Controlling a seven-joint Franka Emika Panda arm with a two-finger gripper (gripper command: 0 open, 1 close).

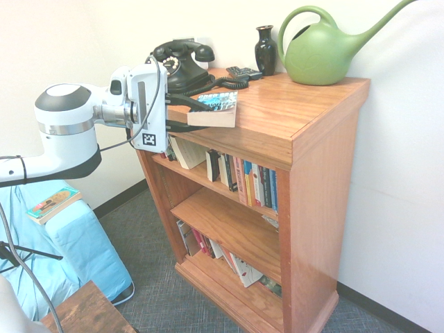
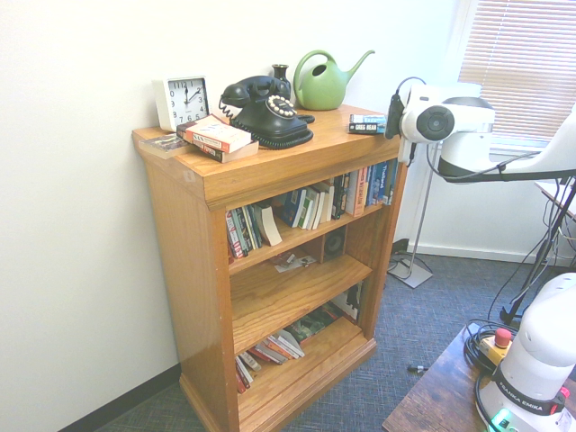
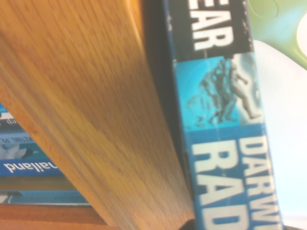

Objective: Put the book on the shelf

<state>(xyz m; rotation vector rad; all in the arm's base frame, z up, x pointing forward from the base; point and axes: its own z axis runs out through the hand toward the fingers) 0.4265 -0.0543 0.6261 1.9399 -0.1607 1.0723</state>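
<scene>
Wrist view shows you the book (image 3: 220, 120) flat on the bookcase top (image 1: 291, 104) at its corner. The gripper (image 1: 198, 116) straddles it, fingers spread, not visibly pinching. Closing off-centre could push it off the edge.

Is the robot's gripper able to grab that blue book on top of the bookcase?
Probably yes. The gripper is already at the book, which sticks out over the bookcase top's edge, with nothing between them.
</scene>
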